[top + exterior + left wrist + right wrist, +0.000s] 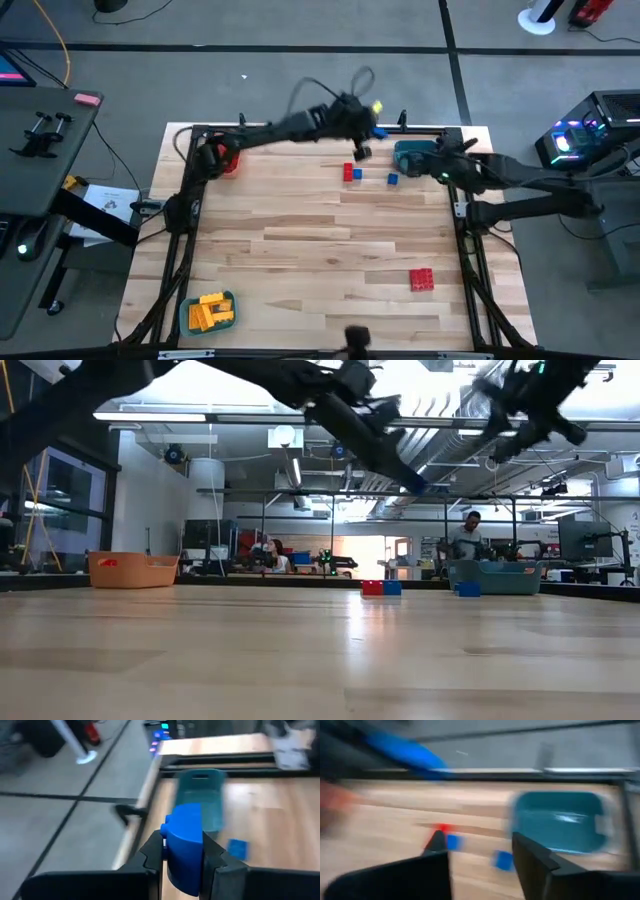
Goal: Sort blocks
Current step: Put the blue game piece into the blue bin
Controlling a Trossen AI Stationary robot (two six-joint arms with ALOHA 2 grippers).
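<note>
Blue block (184, 845), teal tray (201, 795)

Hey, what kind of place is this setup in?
Probably a robotics lab or workshop: exposed ceiling ducts, benches with a computer monitor and people seated behind, and a lit-up computer tower beside the wooden table.

Pale wooden tabletop (320, 240) of glued planks, framed by a dark metal rail (186, 190), standing on grey floor (250, 25) crossed by dark tape lines. At one side a dark side desk (40, 150) with a pink object (88, 98) on it and papers (108, 203) beside; at the other, a computer case (585, 135) glowing with coloured lights. Across the table, an open workshop: white ceiling with exposed ducts (440, 450) and strip lighting (170, 417), a white column (208, 500), monitors (585, 540), benches, two people (465, 535) far off.
</note>
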